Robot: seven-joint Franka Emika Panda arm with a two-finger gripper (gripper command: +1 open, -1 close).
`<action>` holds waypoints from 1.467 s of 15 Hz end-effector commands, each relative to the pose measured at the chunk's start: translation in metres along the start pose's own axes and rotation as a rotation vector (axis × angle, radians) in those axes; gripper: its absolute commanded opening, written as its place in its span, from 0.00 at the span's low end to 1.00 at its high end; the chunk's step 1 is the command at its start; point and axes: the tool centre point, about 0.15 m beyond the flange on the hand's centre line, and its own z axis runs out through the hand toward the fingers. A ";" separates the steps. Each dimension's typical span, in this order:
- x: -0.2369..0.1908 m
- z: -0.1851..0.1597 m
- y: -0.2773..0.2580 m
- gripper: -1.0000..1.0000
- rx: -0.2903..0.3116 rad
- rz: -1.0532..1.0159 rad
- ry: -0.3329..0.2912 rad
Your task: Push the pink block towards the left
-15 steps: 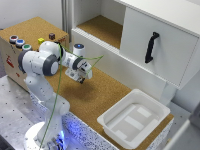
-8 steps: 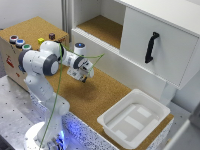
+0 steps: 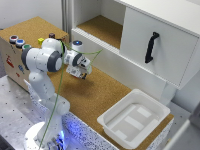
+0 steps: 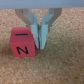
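In the wrist view the pink block [image 4: 23,43], a small pinkish-red cube with a dark "N" on its face, rests on the cork surface. My gripper [image 4: 39,44] is shut with nothing between its fingers. One finger [image 4: 34,33] lies right against the block's side. In the exterior view the gripper [image 3: 78,73] hangs low over the cork table in front of the cabinet. The block is hidden behind it there.
A white tray [image 3: 134,120] sits at the exterior view's right. A white cabinet with a black handle [image 3: 151,47] and an open shelf [image 3: 102,30] stands behind. On the raised box at the left are a yellow cube [image 3: 41,40], a dark purple cube [image 3: 51,35] and coloured discs [image 3: 20,43].
The gripper has shifted only slightly. Nothing else visibly differs.
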 end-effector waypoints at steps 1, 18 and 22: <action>0.009 0.004 -0.032 0.00 0.015 0.015 -0.023; -0.003 -0.040 -0.053 1.00 -0.007 -0.112 0.026; 0.008 -0.005 -0.051 1.00 0.018 -0.128 -0.028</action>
